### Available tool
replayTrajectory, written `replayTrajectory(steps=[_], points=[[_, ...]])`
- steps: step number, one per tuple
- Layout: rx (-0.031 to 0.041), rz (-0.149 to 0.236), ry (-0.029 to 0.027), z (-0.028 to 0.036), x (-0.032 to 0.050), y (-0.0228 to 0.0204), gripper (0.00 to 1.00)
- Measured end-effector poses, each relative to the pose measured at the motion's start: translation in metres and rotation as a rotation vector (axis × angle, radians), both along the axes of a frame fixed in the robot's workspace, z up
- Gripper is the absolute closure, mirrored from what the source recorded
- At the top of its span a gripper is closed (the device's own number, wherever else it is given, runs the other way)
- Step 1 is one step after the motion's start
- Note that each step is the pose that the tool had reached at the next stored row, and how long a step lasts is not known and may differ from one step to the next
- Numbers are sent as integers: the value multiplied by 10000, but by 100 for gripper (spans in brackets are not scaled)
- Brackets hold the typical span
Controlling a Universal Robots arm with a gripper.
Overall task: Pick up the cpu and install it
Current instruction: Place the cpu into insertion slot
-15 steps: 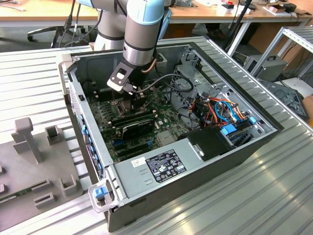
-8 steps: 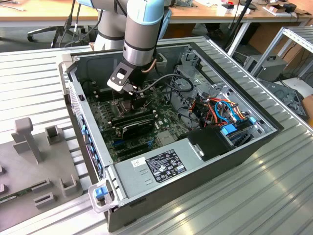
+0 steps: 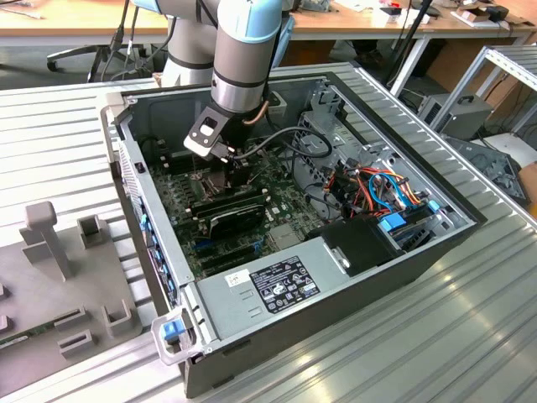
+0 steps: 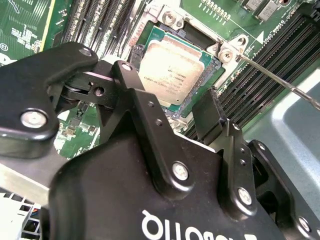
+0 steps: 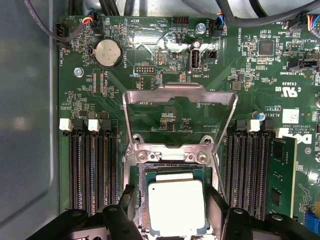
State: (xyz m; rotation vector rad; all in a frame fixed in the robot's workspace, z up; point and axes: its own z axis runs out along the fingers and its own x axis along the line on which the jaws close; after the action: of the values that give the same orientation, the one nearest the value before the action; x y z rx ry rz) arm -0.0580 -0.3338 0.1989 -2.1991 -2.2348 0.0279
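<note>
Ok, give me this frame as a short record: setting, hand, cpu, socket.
setting: open computer case on a ribbed metal table
hand: down inside the case, directly over the socket
cpu: level at the socket, under the hand
socket frame: swung up, open
grip: cannot tell

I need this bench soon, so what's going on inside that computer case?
A robot arm is reaching down into the open computer case. Its gripper is right at the cpu, which lies in the socket on the motherboard. The socket's metal retaining frame is flipped up, so nothing is locked down yet. I can't tell whether the cpu is fully seated.
</note>
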Motion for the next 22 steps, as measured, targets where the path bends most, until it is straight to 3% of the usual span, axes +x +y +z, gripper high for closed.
replayTrajectory(steps=[8,12,22], points=[[0,0,0,-1,1,0,33],[-1,0,2,0,1,0,45],[0,-75,-1,8,2,0,45]])
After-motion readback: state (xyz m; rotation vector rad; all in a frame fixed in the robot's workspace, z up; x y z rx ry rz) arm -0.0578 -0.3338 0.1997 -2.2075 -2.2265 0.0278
